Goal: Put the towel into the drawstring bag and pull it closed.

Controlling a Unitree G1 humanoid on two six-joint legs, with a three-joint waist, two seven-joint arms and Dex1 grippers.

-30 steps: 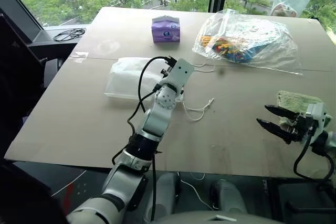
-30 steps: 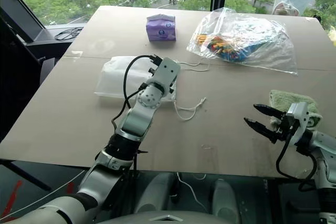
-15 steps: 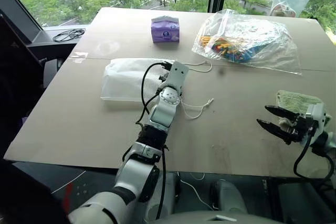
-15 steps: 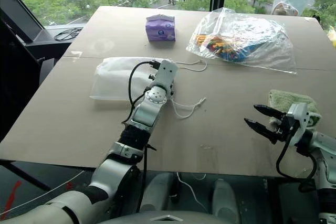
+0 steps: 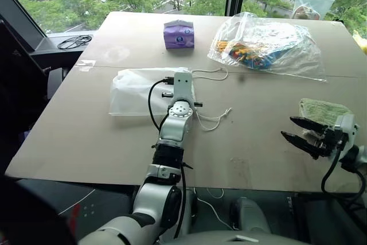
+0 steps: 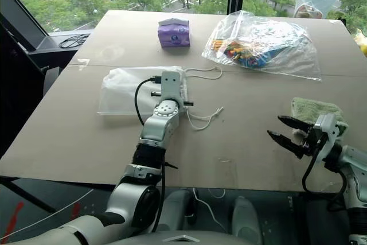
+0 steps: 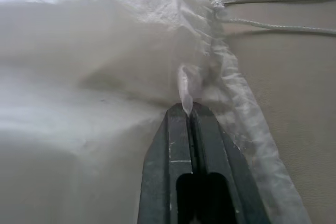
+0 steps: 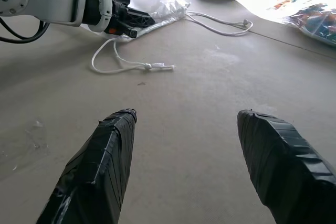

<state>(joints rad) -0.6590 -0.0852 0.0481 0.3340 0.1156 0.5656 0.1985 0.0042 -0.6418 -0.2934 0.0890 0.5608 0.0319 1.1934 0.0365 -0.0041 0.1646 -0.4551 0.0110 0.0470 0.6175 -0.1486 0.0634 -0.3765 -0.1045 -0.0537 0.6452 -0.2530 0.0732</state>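
On the window ledge, left of the tabletop, lies one coil of black cable [image 5: 74, 40]. One drawstring bag [image 5: 140, 90] lies flat left of centre, its mouth turned to the right. Two white cords [image 5: 213, 120] run from that mouth: one loops toward the far side, one trails toward the near side. One left tool [image 7: 188, 113] rests at the bag's mouth edge, fingers pressed together and pinching a small fold of the bag's fabric. One purple box [image 5: 178, 32] stands at the far side, well apart from the bag. One clear plastic bag [image 5: 266, 44] with colourful contents lies right of the box. A second, smaller clear bag [image 5: 312, 5] sits at the far right corner. One green towel [image 5: 324, 110] lies near the right edge. One right tool [image 5: 303, 135] hovers just beside the towel on the near side, its two black fingers [image 8: 100, 166] spread wide and gripping nothing.

Surface: plain beige board with one seam running across it. Windows behind the tabletop show green trees and a street below.
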